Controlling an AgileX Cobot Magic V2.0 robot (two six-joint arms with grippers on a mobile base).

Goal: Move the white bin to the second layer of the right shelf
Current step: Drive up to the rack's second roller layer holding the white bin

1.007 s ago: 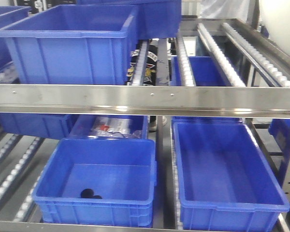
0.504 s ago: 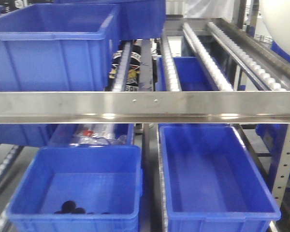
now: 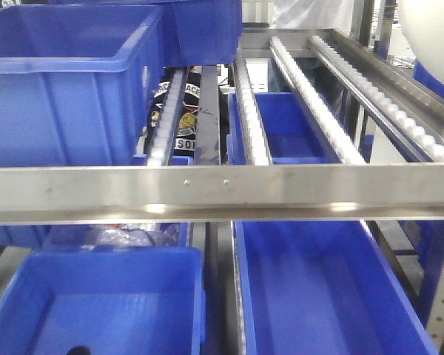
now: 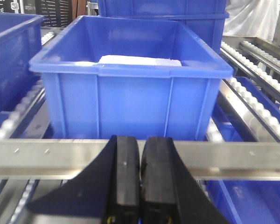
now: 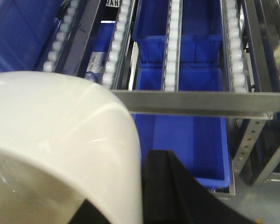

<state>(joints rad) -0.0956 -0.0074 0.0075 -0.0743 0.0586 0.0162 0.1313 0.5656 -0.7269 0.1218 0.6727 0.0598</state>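
Note:
The white bin (image 5: 60,121) fills the lower left of the right wrist view, hanging above and in front of the rack. My right gripper (image 5: 135,200) is shut on its wall, one black finger (image 5: 170,186) outside and the other inside. In the front view only a curved part of the bin (image 3: 429,29) shows at the top right. The right shelf second layer (image 3: 311,96) is white roller tracks behind a flat steel front bar (image 3: 222,188); the right wrist view shows that bar (image 5: 200,101) beyond the bin. My left gripper (image 4: 140,142) is shut and holds nothing, in front of the bar.
A blue crate (image 3: 59,81) stands on the upper level at left, seen close in the left wrist view (image 4: 130,88) with something white (image 4: 140,59) inside. Two blue crates (image 3: 96,303) (image 3: 318,288) sit on the level below. A perforated steel post (image 5: 252,140) stands at right.
The front view has shifted: the steel bar sits lower in the picture, the crates have slid left and look closer. The white bin stays in the top right corner.

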